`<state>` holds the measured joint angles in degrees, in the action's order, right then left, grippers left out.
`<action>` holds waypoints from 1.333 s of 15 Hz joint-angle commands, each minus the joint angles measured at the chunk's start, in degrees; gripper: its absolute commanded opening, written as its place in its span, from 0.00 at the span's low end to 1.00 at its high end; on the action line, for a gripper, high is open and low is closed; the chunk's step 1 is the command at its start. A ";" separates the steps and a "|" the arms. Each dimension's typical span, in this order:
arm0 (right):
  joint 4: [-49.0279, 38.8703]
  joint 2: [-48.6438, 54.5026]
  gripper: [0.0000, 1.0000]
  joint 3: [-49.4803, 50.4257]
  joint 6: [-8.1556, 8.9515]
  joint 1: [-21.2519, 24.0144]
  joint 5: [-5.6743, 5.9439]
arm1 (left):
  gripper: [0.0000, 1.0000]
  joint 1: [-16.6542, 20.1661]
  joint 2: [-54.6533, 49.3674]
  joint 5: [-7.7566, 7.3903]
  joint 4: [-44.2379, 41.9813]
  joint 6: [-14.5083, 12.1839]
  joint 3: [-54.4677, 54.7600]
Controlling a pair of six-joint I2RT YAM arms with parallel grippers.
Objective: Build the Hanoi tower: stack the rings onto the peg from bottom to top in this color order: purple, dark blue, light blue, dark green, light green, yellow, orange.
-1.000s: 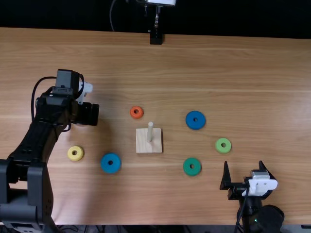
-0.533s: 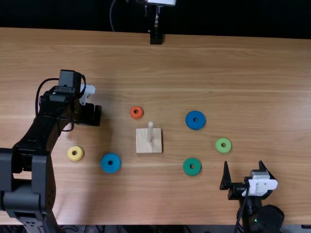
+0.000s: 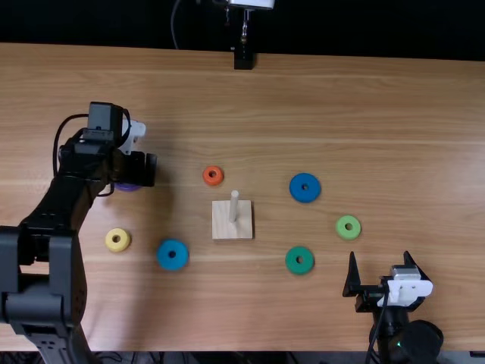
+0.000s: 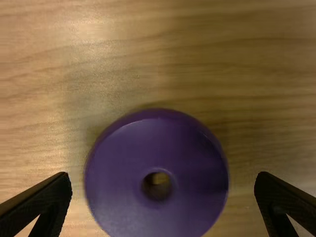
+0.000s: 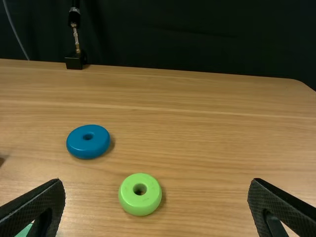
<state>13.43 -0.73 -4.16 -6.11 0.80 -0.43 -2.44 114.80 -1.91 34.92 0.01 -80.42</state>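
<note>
Over the table's left part, my left gripper (image 3: 136, 170) hangs above the purple ring (image 3: 127, 186), which it partly covers. In the left wrist view the purple ring (image 4: 118, 177) lies flat between the parted fingers of my left gripper (image 4: 163, 178), with space on both sides. The bare peg (image 3: 234, 206) rises from its wooden base (image 3: 221, 225). Around it lie rings: orange (image 3: 213, 169), yellow (image 3: 111, 241), lighter blue (image 3: 166, 255), darker blue (image 3: 298, 187), dark green (image 3: 292, 262) and light green (image 3: 342, 227). My right gripper (image 3: 380, 256) stands open and unloaded at the near right; its wrist view shows my right gripper (image 5: 156, 182) spread wide.
A black stand (image 3: 243, 59) is at the table's far edge. The left arm (image 3: 61, 205) extends over the table's left side, near the yellow ring. The wooden table (image 3: 364, 106) stretches away behind the rings.
The left gripper first shifted slightly right, then a little toward the far edge and back left. Part of the purple ring has come into sight beneath it. The right arm has stayed still.
</note>
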 commanded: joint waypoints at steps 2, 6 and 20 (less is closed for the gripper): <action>4.14 0.73 1.00 3.28 -0.11 0.61 0.64 | 1.00 1.21 1.30 -0.51 -0.11 -0.85 -1.93; 4.14 0.73 1.00 3.28 -0.11 0.61 0.64 | 1.00 1.47 2.79 -0.41 -0.11 -5.07 -1.84; 4.14 0.73 1.00 3.28 -0.11 0.61 0.64 | 1.00 0.77 5.08 -0.51 -0.11 -5.18 -1.93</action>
<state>13.43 -0.73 -4.16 -6.11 0.80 -0.45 -1.50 118.02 -1.74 34.70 -4.49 -81.17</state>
